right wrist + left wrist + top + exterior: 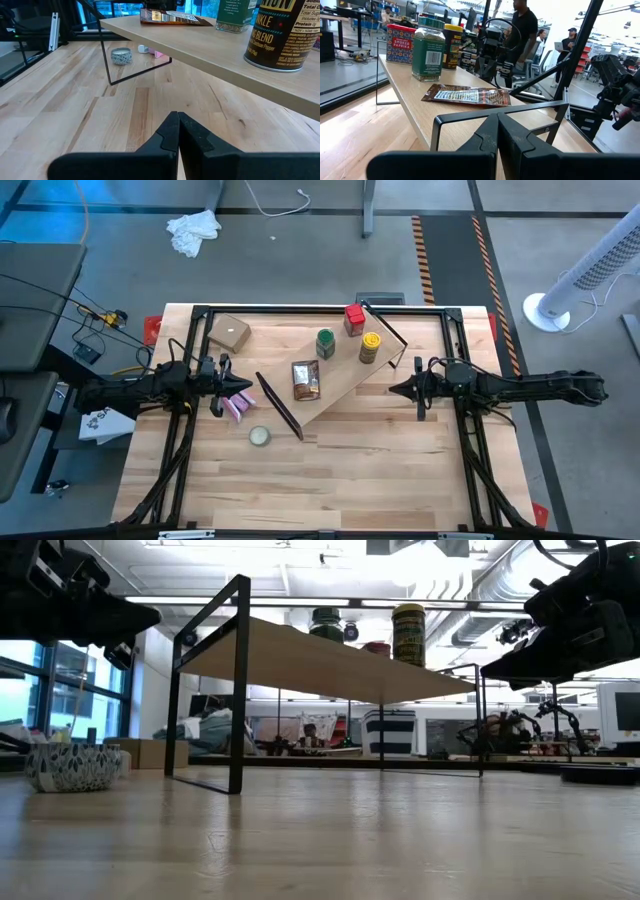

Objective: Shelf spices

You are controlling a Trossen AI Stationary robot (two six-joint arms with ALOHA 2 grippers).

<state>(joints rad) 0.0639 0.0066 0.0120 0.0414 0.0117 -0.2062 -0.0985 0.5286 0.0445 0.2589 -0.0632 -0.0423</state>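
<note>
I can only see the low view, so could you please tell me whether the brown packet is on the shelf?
Observer: Yes, the brown packet lies flat on the shelf, near the green jar.
Operator: Thanks. Is the red box fully on it?
Observer: Yes, it stands at one end, close to the yellow jar.
Operator: Is anything near the tin?
Observer: A pink packet lies on the table, just by the shut left claw.

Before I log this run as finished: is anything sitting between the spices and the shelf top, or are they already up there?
Nothing visible is in the way. The yellow-lidded jar, green-lidded jar, red paprika box and brown packet all rest on the shelf. Both shut grippers, left and right, hold nothing.
</note>
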